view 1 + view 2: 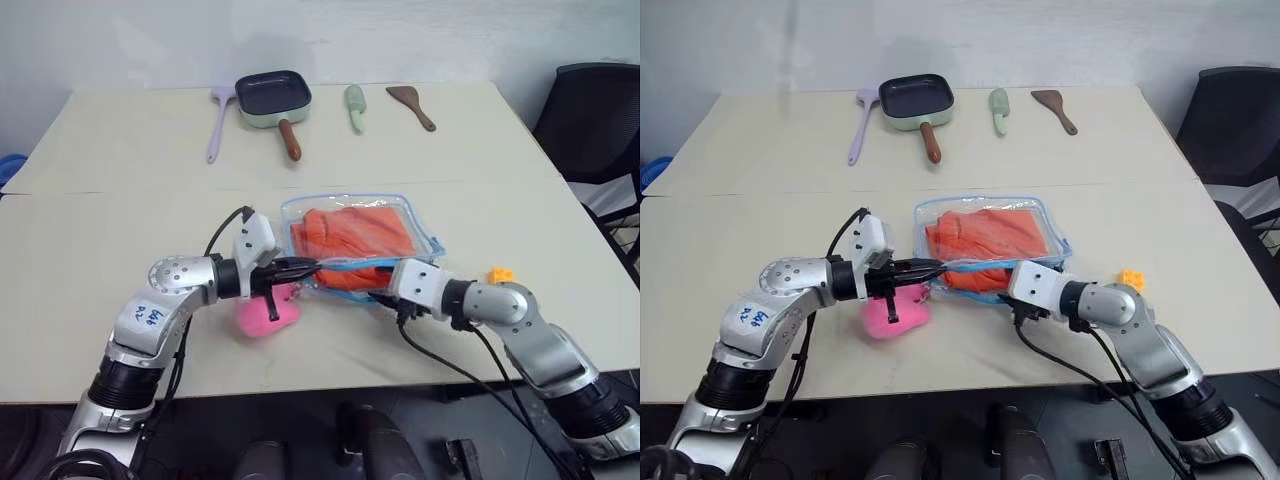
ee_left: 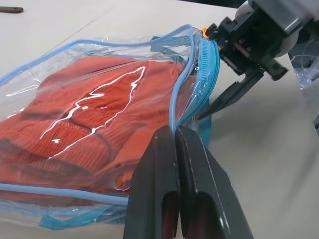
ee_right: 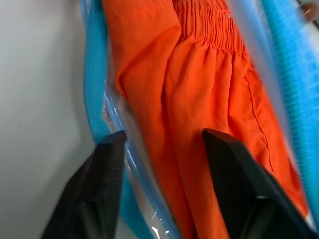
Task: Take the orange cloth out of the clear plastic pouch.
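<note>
Near the table's front edge, the left gripper (image 2: pixel 175 133) pinches the clear plastic pouch's (image 1: pixel 425 222) blue rim, the right gripper (image 3: pixel 164 144) spread at its mouth, the orange cloth (image 1: pixel 350 232) inside.

Partly veiled by glare streaks on the clear plastic pouch (image 2: pixel 75 59) in the left wrist view: the orange cloth (image 2: pixel 75 129), cut off too at that frame's left edge. Half covered by the left gripper (image 1: pixel 310 266) at centre left of the left eye view: a pink plush thing (image 1: pixel 262 312). Too small to identify at centre right: a little orange object (image 1: pixel 500 274). Cropped by the right edge, upper right: a dark chair (image 1: pixel 600 130). Blurred in the right wrist view's upper right: the pouch's blue edging.
</note>
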Controlling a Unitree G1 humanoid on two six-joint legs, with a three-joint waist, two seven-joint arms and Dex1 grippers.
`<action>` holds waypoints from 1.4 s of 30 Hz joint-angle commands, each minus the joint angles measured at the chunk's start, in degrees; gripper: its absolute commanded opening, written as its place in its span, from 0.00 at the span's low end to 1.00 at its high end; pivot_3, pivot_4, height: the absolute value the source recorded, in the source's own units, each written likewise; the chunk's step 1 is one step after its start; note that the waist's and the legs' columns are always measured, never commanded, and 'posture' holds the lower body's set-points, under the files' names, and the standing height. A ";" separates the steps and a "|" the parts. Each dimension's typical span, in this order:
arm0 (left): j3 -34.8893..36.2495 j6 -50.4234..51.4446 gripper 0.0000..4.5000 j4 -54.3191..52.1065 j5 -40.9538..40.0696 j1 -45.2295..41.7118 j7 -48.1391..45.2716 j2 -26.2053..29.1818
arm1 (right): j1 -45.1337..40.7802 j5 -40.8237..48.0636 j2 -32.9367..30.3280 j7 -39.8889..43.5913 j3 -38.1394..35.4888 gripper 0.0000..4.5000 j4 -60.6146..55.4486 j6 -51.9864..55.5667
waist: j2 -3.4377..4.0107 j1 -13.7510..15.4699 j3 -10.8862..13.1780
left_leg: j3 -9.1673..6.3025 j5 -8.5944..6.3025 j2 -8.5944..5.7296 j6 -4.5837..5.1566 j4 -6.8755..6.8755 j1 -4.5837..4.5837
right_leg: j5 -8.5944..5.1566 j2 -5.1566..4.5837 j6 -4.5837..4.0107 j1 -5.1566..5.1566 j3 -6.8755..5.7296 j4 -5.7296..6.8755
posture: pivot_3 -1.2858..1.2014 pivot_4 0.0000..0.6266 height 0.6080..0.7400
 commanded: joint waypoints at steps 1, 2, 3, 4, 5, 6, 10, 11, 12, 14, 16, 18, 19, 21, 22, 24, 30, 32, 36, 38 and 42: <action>-0.10 -0.60 0.00 -2.52 -0.12 0.10 0.45 -0.37 | -0.95 -2.44 1.34 -0.70 0.23 0.58 0.66 -2.73 | 0.00 -0.01 0.00 | 0.00 0.00 0.00 0.00 0.00 0.00 | 0.00 0.00 0.00 0.00 0.00 0.00 | 0.52 0.24 1.00; -0.14 -0.55 0.00 -2.60 -0.15 0.11 0.48 -0.41 | -1.20 -2.80 1.89 -0.83 0.16 0.58 1.16 -2.81 | 0.00 -0.01 0.00 | 0.00 0.00 0.00 0.00 0.00 0.00 | 0.00 0.00 0.00 0.00 0.00 0.00 | 0.52 0.24 1.00; -0.17 -0.50 0.00 -2.65 -0.19 0.10 0.50 -0.44 | -1.41 -3.19 2.33 -0.90 0.12 0.58 1.60 -2.90 | 0.00 -0.02 0.00 | 0.00 0.00 0.00 0.00 0.00 0.00 | 0.00 0.00 0.00 0.00 0.00 0.01 | 0.52 0.24 1.00; -0.22 -0.48 0.00 -2.70 -0.25 0.09 0.49 -0.46 | -1.64 -3.66 2.70 -1.03 0.16 0.58 2.13 -3.05 | 0.00 -0.02 0.00 | 0.00 0.00 0.01 -0.01 0.00 0.01 | 0.00 0.01 0.00 0.00 0.00 0.01 | 0.52 0.24 1.00; -0.30 -0.46 0.00 -2.75 -0.32 0.06 0.47 -0.47 | -1.86 -3.97 3.03 -1.04 0.25 0.58 2.63 -3.20 | 0.00 -0.03 0.00 | 0.00 0.00 0.01 -0.01 0.00 0.00 | 0.00 0.01 0.00 0.00 0.00 0.01 | 0.52 0.24 1.00; -0.35 -0.44 0.00 -2.78 -0.37 0.03 0.47 -0.49 | -2.03 -4.25 3.35 -1.01 0.30 0.58 3.06 -3.36 | 0.00 -0.04 0.00 | 0.00 0.00 0.02 -0.01 0.00 0.00 | 0.00 0.00 0.00 0.00 0.00 0.01 | 0.52 0.24 1.00; -0.62 -0.21 0.00 -2.91 -0.53 -0.25 0.54 -0.70 | -3.40 -6.18 5.22 -1.97 0.55 0.58 6.02 -4.47 | 0.00 -0.05 0.00 | 0.00 0.00 0.02 -0.01 0.00 0.00 | 0.00 0.00 0.00 0.00 0.00 0.02 | 0.52 0.24 1.00; -0.69 -0.12 0.00 -3.00 -0.57 -0.28 0.56 -0.75 | -3.73 -6.66 5.65 -2.42 0.54 0.58 6.62 -4.69 | 0.00 -0.06 0.00 | 0.00 0.01 0.02 0.00 0.00 0.01 | 0.00 0.00 0.00 0.01 0.00 0.02 | 0.52 0.24 1.00; -0.72 -0.06 0.00 -3.06 -0.62 -0.32 0.59 -0.79 | -3.98 -7.23 5.97 -2.70 0.57 0.58 7.14 -4.86 | 0.00 -0.07 0.00 | 0.00 0.01 0.02 0.00 0.00 0.01 | 0.00 0.00 0.00 0.01 0.00 0.01 | 0.52 0.24 1.00; -0.76 0.08 0.00 -3.04 -0.76 -0.49 0.59 -0.87 | -4.56 -9.54 6.07 -3.31 1.31 0.58 8.67 -6.16 | 0.00 -0.07 0.00 | 0.00 0.01 0.03 0.00 0.00 0.00 | 0.00 -0.01 0.00 0.00 0.00 0.02 | 0.52 0.24 1.00; -0.70 0.23 0.00 -2.90 -0.88 -0.74 0.56 -0.99 | -5.02 -12.13 5.98 -3.78 2.44 0.58 10.72 -7.30 | 0.00 -0.06 0.00 | 0.00 0.01 0.03 0.01 0.00 0.01 | 0.00 -0.03 0.00 0.01 0.00 0.02 | 0.52 0.24 1.00; -0.61 0.35 0.00 -2.61 -0.91 -1.07 0.54 -1.16 | -5.31 -13.66 6.22 -3.90 3.23 0.58 12.69 -8.47 | 0.00 -0.06 0.00 | 0.00 0.02 0.03 0.02 0.00 0.02 | 0.00 -0.03 0.00 0.02 0.00 0.02 | 0.52 0.24 1.00; -0.56 0.38 0.00 -2.41 -0.89 -1.28 0.54 -1.26 | -5.40 -13.90 6.55 -3.82 3.40 0.54 13.44 -8.67 | 0.00 -0.09 -0.01 | 0.00 0.02 0.03 0.02 0.00 0.02 | 0.00 -0.03 0.00 0.02 0.00 0.02 | 0.52 0.24 1.00; -0.51 0.42 0.00 -2.15 -0.83 -1.55 0.55 -1.38 | -5.51 -14.01 6.95 -3.52 3.46 0.46 14.26 -9.26 | -0.01 -0.10 -0.01 | 0.00 0.02 0.03 0.02 0.00 0.03 | 0.00 -0.03 0.00 0.04 0.00 0.02 | 0.52 0.24 1.00; -0.49 0.47 0.00 -2.01 -0.80 -1.74 0.61 -1.47 | -5.42 -13.96 6.81 -2.95 3.59 0.38 14.40 -9.81 | -0.01 -0.10 -0.02 | 0.00 0.02 0.03 0.02 0.00 0.04 | 0.00 -0.04 0.00 0.05 0.01 0.03 | 0.52 0.24 1.00; -0.33 0.48 0.00 -1.59 -0.73 -2.15 0.69 -1.57 | -5.13 -14.07 6.30 -2.19 3.61 0.22 14.20 -10.81 | -0.01 -0.10 -0.02 | 0.00 0.02 0.03 0.02 0.00 0.05 | 0.00 -0.05 0.00 0.06 0.01 0.03 | 0.52 0.24 1.00; 1.07 1.66 0.00 -0.28 -1.85 -3.02 2.03 -2.84 | -3.96 -13.76 4.18 0.42 3.02 0.01 12.45 -13.74 | -0.01 0.05 -0.02 | -0.02 0.03 0.02 0.03 0.00 0.04 | 0.00 -0.08 0.00 0.05 0.00 0.03 | 0.52 0.24 1.00; 1.64 2.73 0.00 0.47 -2.38 -3.81 3.50 -4.27 | -3.30 -13.42 2.28 3.55 4.21 0.01 10.78 -16.08 | -0.01 0.14 -0.02 | -0.04 0.03 0.01 0.04 0.00 0.03 | 0.00 -0.10 0.00 0.06 -0.02 0.01 | 0.52 0.24 1.00; 2.02 3.20 0.00 3.36 -1.12 -6.62 7.44 -7.59 | -1.71 -12.92 -1.22 8.41 5.41 0.01 6.03 -20.62 | -0.02 0.14 -0.02 | -0.07 0.04 -0.01 0.05 -0.01 0.04 | 0.01 -0.09 0.01 0.10 -0.05 -0.01 | 0.52 0.24 1.00; 1.55 2.53 0.00 5.46 0.67 -8.17 9.59 -8.84 | -0.53 -12.04 -3.22 11.06 5.59 0.01 3.17 -22.88 | -0.04 0.23 -0.03 | -0.10 0.04 -0.03 0.05 0.00 0.02 | 0.01 -0.10 0.02 0.10 -0.07 -0.02 | 0.52 0.24 1.00; 0.06 0.54 0.00 7.90 3.13 -9.15 9.94 -9.12 | 1.99 -11.18 -8.06 15.45 4.67 0.01 -0.51 -27.04 | -0.04 0.17 -0.03 | -0.09 0.04 -0.04 0.05 -0.02 0.04 | 0.02 -0.06 0.03 0.12 -0.08 -0.03 | 0.52 0.24 1.00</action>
